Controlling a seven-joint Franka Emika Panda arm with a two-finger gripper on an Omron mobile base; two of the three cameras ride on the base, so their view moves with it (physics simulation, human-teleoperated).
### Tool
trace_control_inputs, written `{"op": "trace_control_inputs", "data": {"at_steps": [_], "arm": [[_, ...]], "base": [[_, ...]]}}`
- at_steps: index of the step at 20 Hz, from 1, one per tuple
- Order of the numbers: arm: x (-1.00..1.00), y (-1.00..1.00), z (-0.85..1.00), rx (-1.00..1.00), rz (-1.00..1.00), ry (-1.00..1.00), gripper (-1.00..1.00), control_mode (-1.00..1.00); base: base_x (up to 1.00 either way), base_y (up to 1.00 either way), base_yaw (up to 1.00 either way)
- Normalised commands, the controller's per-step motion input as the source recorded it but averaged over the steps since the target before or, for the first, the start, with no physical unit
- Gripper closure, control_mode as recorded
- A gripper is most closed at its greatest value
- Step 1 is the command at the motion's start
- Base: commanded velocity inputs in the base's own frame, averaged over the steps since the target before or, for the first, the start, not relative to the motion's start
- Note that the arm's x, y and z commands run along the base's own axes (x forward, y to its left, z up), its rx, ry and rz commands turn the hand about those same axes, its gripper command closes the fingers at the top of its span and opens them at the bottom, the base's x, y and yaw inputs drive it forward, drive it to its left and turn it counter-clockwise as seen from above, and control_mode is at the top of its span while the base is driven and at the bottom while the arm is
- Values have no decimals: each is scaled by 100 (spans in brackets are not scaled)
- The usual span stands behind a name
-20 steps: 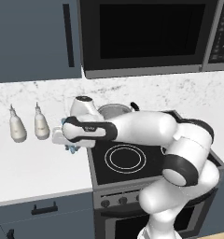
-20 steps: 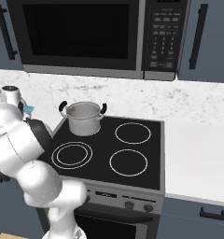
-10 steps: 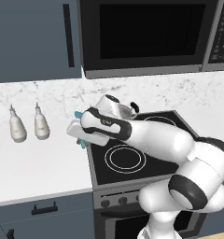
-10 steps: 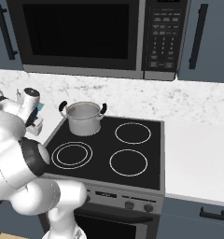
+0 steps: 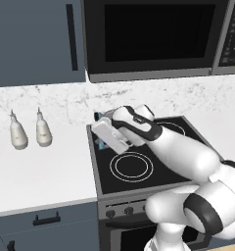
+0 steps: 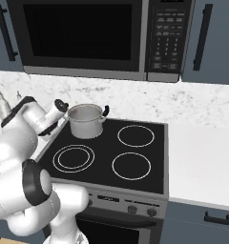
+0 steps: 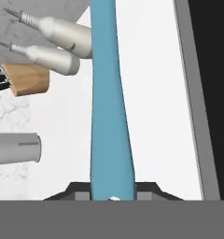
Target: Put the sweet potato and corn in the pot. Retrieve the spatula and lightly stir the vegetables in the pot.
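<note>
**Tool clamped on the spatula, hanging out by the stove's left edge**

So here's the scene. In the hand view the tool is squeezed down tight on the spatula, with the light-blue shaft running straight up out of the two dark tips, which sit right against it on either side. In that same view the white desk lies behind it, with two pale bottles and a little wooden block off to one side.

From the left base view, the hand sits over the back-left part of the black stovetop, close to where the desk begins. A bit of blue peeks out by the hand there, though it's too small to say much about.

The pot stands on the back-left burner, upright, both black handles showing. From the right base view the hand is just beside it on the left, apart from it as far as I can tell. I can't see inside the pot, so no word on the sweet potato or corn.

The microwave hangs above the stove.
</note>
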Motion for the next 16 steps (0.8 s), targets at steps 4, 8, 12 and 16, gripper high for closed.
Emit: {"op": "trace_control_inputs", "data": {"at_steps": [4, 8, 12, 16], "arm": [[30, -31, 4, 10, -6, 10, 100, -100], [33, -27, 1, 5, -2, 10, 100, -100], [26, -31, 9, 10, -1, 2, 100, -100], [24, -20, 1, 6, 0, 4, 100, -100]], "base": [[0, 0, 0], [0, 0, 0], [0, 0, 0], [0, 0, 0]]}}
